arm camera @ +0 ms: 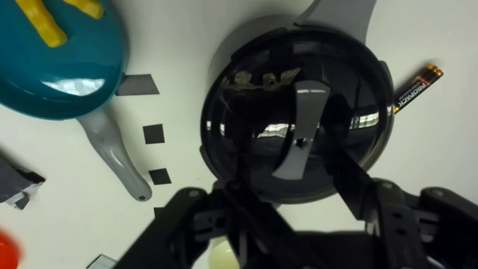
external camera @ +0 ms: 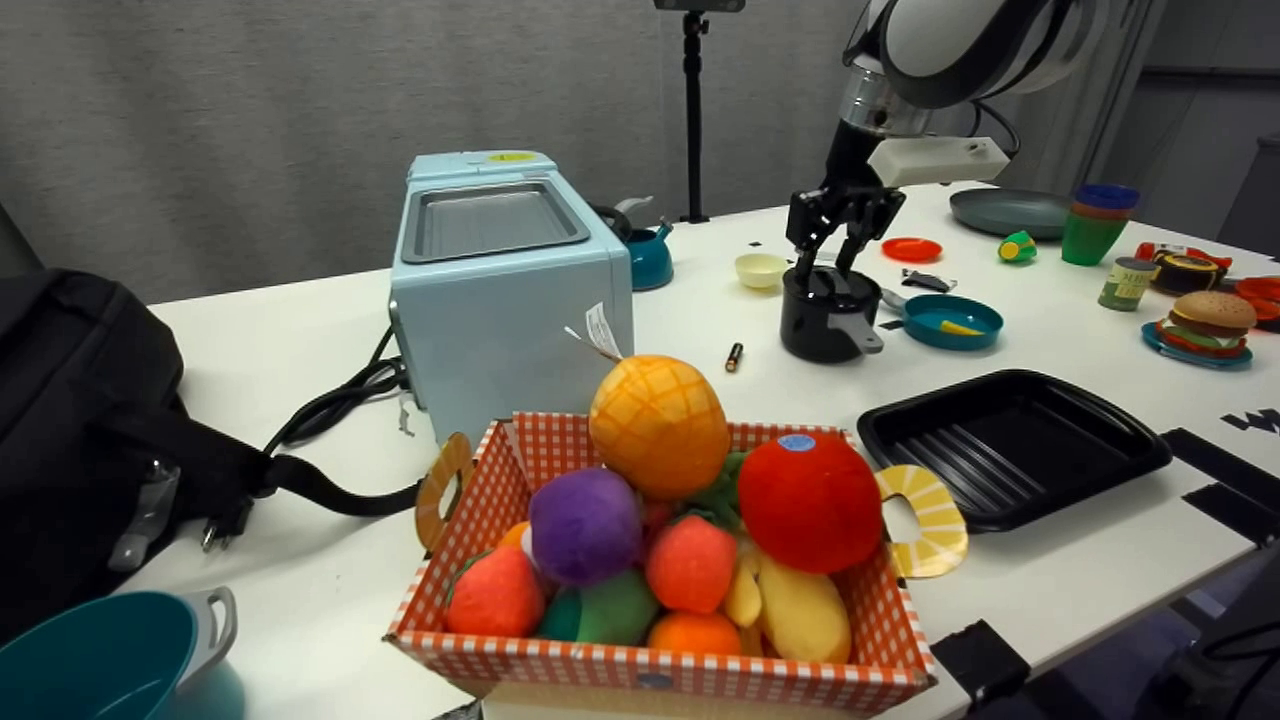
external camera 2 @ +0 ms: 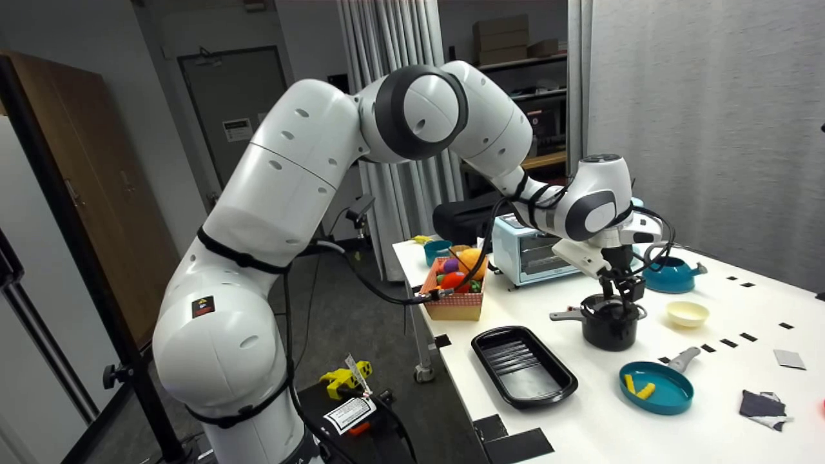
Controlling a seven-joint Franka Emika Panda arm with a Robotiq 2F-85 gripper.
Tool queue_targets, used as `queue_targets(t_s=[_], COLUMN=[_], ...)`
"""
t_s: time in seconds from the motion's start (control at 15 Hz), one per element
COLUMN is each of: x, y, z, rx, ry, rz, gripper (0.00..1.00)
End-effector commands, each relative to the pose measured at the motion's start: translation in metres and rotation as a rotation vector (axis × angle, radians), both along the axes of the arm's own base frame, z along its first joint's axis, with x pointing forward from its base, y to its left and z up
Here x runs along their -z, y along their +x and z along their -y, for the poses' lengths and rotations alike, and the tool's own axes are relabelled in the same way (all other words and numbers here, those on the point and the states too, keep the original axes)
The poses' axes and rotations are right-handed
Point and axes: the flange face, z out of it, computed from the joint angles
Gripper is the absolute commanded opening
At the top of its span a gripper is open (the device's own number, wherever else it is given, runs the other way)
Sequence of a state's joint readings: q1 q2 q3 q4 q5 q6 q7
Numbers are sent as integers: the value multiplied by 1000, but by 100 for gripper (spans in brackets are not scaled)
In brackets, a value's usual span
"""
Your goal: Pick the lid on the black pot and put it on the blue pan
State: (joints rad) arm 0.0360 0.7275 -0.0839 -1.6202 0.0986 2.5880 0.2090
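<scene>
Above the black pot (external camera 2: 609, 334): gripper (external camera: 826, 270) points down at the lid (arm camera: 282, 108), fingers (arm camera: 351, 179) either side of its grey strap handle (arm camera: 310, 106). Jaws apart, clearly wider than that strap; wrist view shows a gap on both sides, so nothing gripped. Can't tell if the fingertips touch the lid's top. Lid is on the pot, covering the mouth, glossy black with bright reflections. Pot upright on the white table (external camera: 320, 600), grey pot handle (external camera 2: 566, 316) out to the side.

Teal frying pan (external camera 2: 673, 394) (the blue one) near the pot, not touching. Flat on the table, two yellow sticks (external camera 2: 646, 391) in it, grey pan handle (arm camera: 112, 149) angled off.

PROPACK battery (arm camera: 418, 88) lies near the pot, opposite side from the pan. Pale-yellow bowl (external camera 2: 687, 314) also near the pot. Ribbed black grill tray (external camera 2: 525, 374) by the table edge.

In both exterior views: red gingham basket (external camera: 560, 652) loaded with plush produce (external camera: 660, 430), light-blue toaster oven (external camera: 510, 330) near it, teal kettle (external camera 2: 668, 277) past the oven. In an exterior view also: toy hamburger (external camera: 1205, 318) on a small blue plate (external camera: 1165, 348), stacked cups (external camera: 1085, 240) next to a round grey pan (external camera: 1000, 212), red-orange dish (external camera: 911, 250) behind the frying pan, black bag (external camera: 60, 420) at the left edge, strap (external camera: 340, 492) running toward the basket. White Panda arm (external camera 2: 290, 174) reaches over the table in both exterior views.
</scene>
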Motion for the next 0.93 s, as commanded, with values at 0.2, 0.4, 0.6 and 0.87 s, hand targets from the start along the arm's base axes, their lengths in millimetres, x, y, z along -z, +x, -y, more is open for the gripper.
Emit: queue_targets(t_s=[0.2, 0.4, 0.6, 0.87], x=[1, 0, -7, -31], y=[12, 12, 11, 11], z=[1, 1, 1, 8], rx=[10, 19, 29, 26], ry=[-23, -27, -22, -27], rz=[-3, -2, -3, -10], gripper=[7, 5, 5, 5])
